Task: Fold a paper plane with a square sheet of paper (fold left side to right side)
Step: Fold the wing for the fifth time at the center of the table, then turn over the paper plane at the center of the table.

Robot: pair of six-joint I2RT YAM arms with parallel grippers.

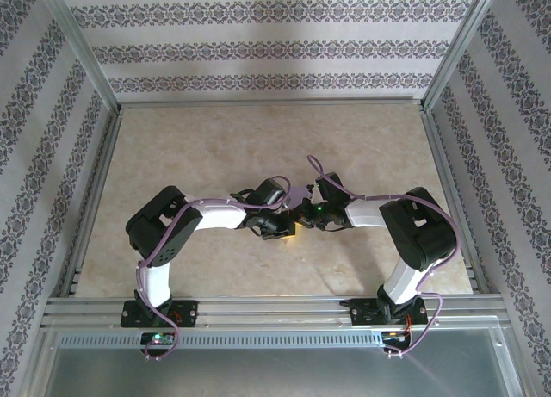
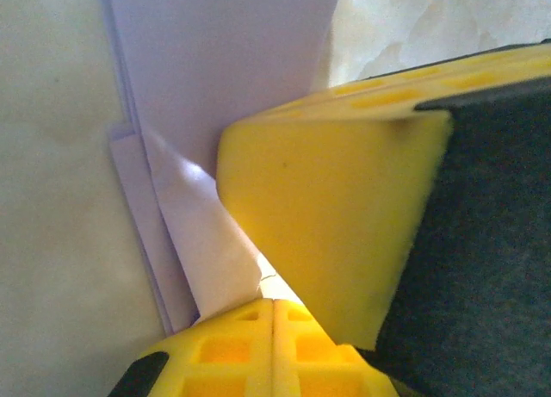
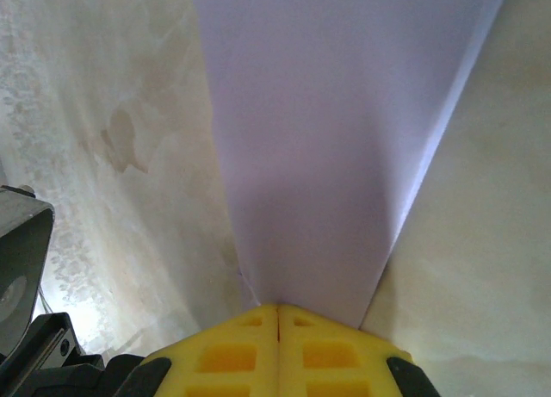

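Note:
The lavender paper point(image 2: 224, 78) lies on the table folded into a narrow, layered shape, with stacked edges showing on its left side. In the right wrist view the paper point(image 3: 336, 139) runs away from my right gripper point(image 3: 277, 315), whose shut fingertips sit on its near end. My left gripper point(image 2: 274, 319) is shut too, its tips at the paper's lower edge. A yellow finger of the right gripper point(image 2: 327, 233) crosses close above them. From above, both grippers meet mid-table, left gripper point(image 1: 290, 231) and right gripper point(image 1: 307, 216), covering most of the paper point(image 1: 300, 195).
The beige marbled table point(image 1: 215, 147) is bounded by aluminium rails point(image 1: 258, 309) at the near edge and patterned walls on three sides. Free room lies behind and to both sides of the arms. A grey part of the left arm point(image 3: 19, 259) sits at the lower left.

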